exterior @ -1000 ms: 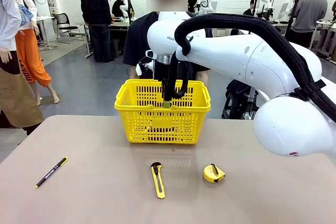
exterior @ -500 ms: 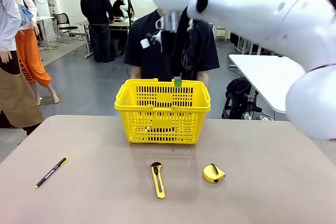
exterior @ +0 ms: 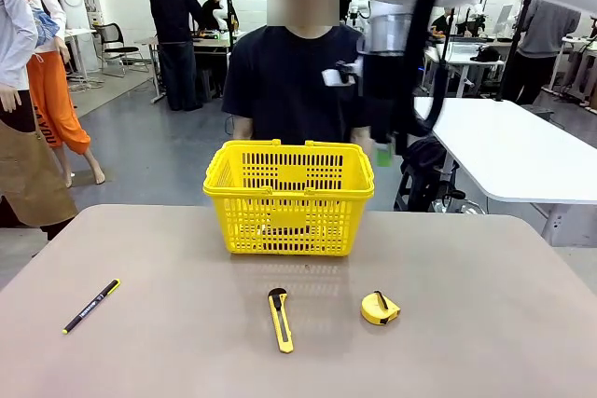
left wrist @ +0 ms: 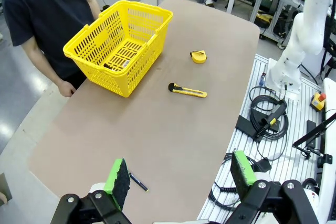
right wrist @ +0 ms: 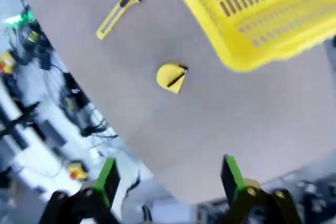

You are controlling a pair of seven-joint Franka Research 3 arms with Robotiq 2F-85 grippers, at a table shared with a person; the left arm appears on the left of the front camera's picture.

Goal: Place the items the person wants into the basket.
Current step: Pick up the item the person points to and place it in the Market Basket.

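My left gripper point(left wrist: 180, 174) gapes empty above the table point(exterior: 168, 258). Black pen point(exterior: 90, 306) far left, yellow basket point(exterior: 289, 195) mid-table facing the person point(exterior: 294, 81), utility knife point(exterior: 280, 320), tape measure point(exterior: 380, 308) lying just right of it. My right gripper point(right wrist: 169, 177) gapes empty too.

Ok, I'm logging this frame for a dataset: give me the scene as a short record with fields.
basket: yellow, far side, before the person; dark item inside
tape measure: on table, right of utility knife
utility knife: on table, before basket
pen: table's near left
left claw: open, empty, high over table
right claw: open, empty, above table
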